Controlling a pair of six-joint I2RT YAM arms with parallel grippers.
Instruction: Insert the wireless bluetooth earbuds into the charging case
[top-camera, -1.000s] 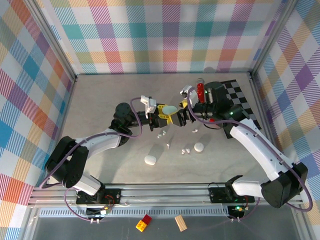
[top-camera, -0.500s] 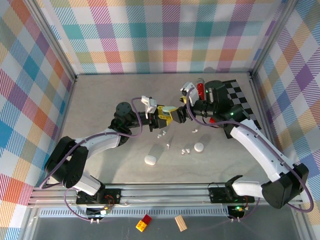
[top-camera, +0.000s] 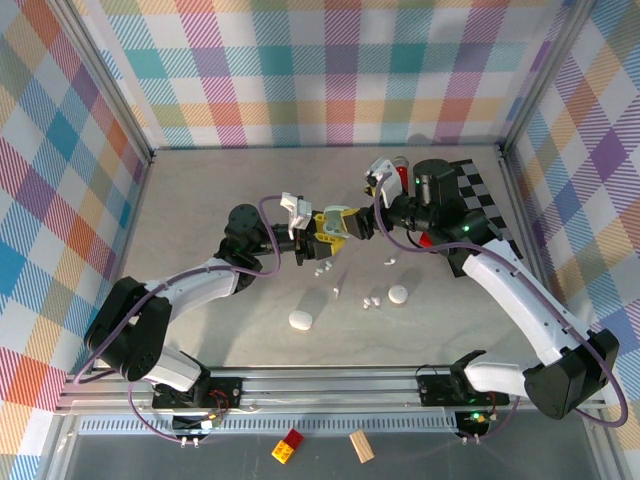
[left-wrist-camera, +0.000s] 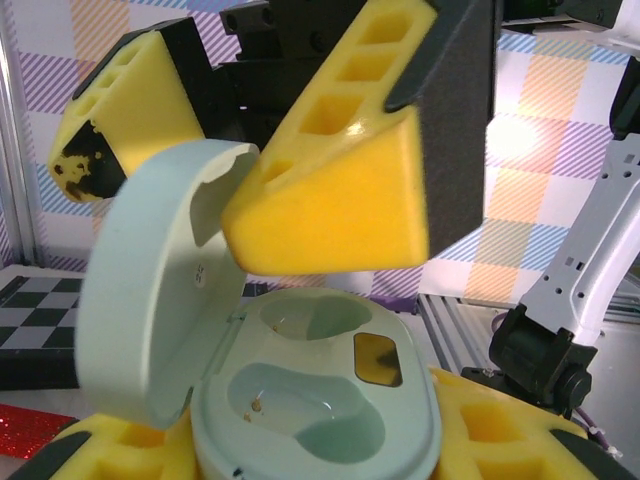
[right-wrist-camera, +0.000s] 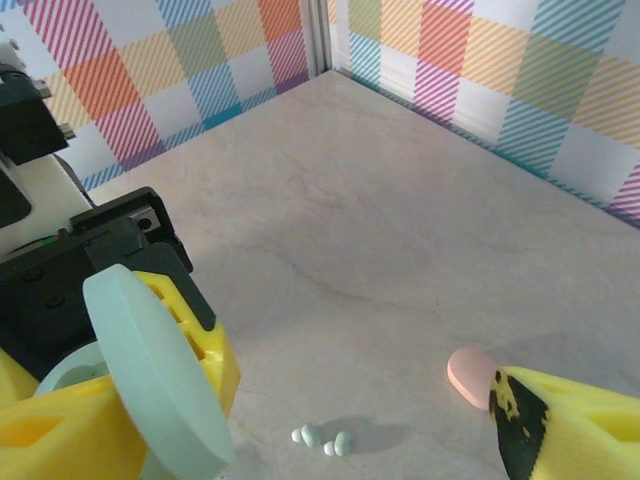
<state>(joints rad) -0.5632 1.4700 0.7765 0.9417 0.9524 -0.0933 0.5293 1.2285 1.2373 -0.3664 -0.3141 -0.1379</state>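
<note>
Checked walls (top-camera: 340, 70) surround a grey marbled table (top-camera: 200, 210). Over its middle, the left gripper (top-camera: 326, 224) clamps a pale green case (left-wrist-camera: 330, 420), lid up and both sockets empty. The right gripper (top-camera: 358, 222) hangs close against it, jaws wide, holding nothing. Pale green earbuds (right-wrist-camera: 320, 437) lie loose on the table beneath. A nudge from the right gripper could knock the lid shut or twist the case loose, and the glossy earbuds may squirt away when pinched.

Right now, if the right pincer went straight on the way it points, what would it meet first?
Probably the open lid of the case. The right pincer is open with a finger on either side of the lid, and the left pincer holds the case just behind. Depth is hard to judge.
</note>
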